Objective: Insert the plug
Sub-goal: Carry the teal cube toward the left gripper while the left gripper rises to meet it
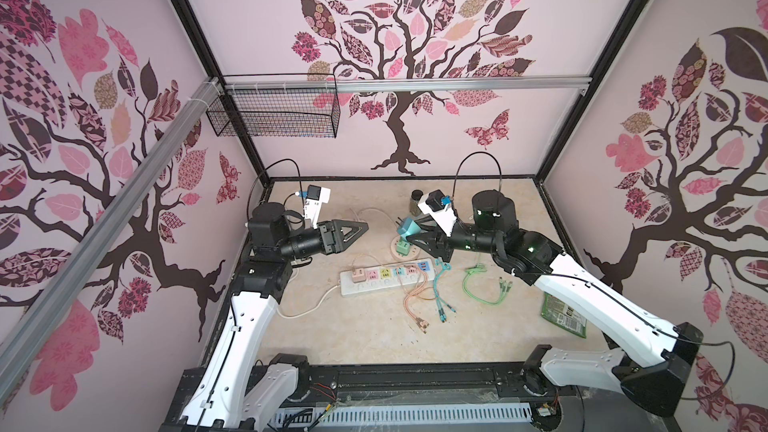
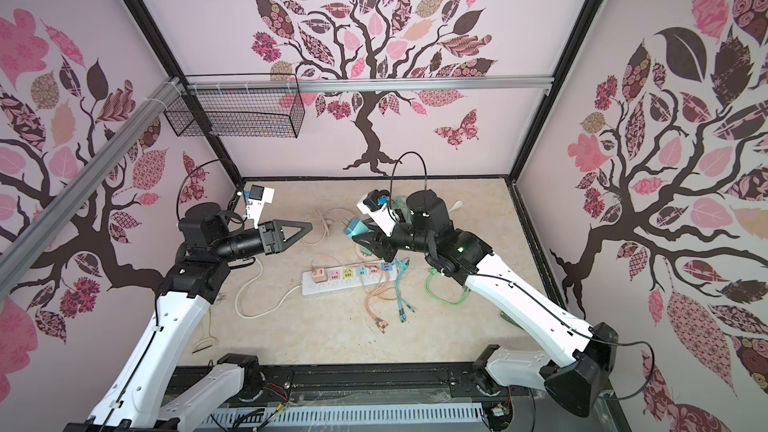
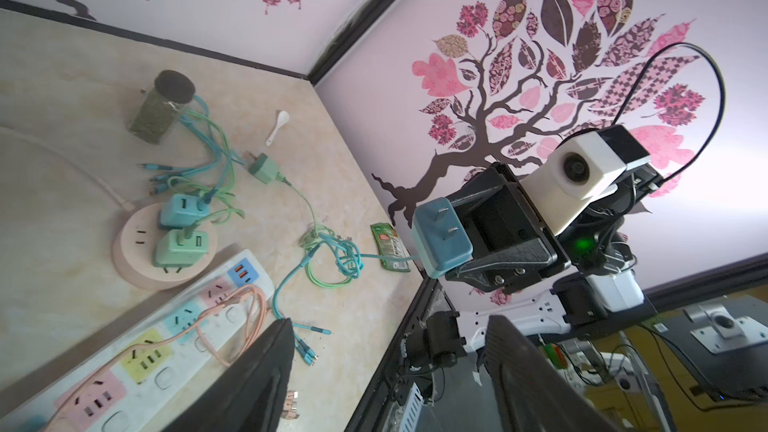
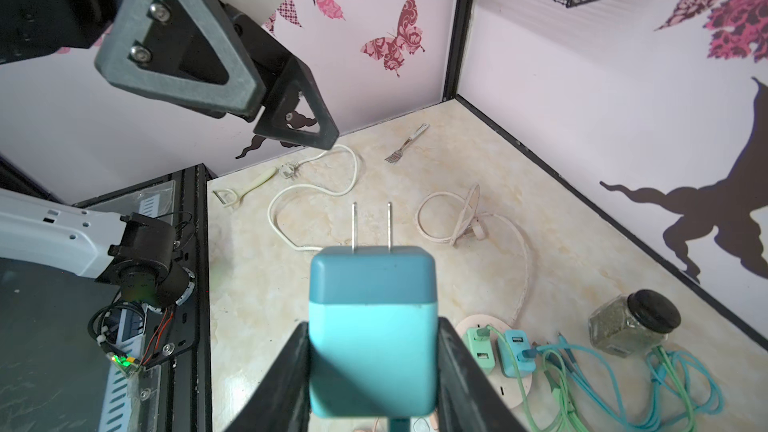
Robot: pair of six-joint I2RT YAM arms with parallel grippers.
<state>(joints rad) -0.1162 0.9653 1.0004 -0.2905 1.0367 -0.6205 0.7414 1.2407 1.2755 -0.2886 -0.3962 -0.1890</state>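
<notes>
Plug (image 4: pixel 372 326) clamped in the right gripper (image 4: pixel 374 351): a two-tone blue charger block, pinched at its paler rear half between both black fingers. Its two flat metal prongs stick out past the fingertips, away from the wrist. In both top views the right gripper (image 1: pixel 412 232) holds the block raised off the table (image 1: pixel 374 334). It hangs over the back middle, roughly above a round pink socket base (image 1: pixel 394 251) that already carries two other chargers. A blue cable (image 3: pixel 345 259) trails from the block's rear down to the table.

The prongs lie about level and point toward the table's left edge, at the left gripper (image 1: pixel 353 229). That gripper hovers close by at similar height, jaws wide apart and empty.

A white power strip (image 1: pixel 386 280) lies flat below the plug and nearer the front edge. Its long axis runs left to right, parallel to that edge. Its coloured sockets face up. A peach adapter (image 1: pixel 358 274) fills the leftmost one, and a pink cable (image 1: pixel 409 288) crosses some further right.

By this layout, the left arm seems the one to insert, after taking the plug from the right gripper. The coming move is a handover to the left gripper; the prongs face sideways while the sockets face up. After that, the block likely needs tipping prongs-down, then bringing forward and down onto a free socket, blades lined up with the slots.
</notes>
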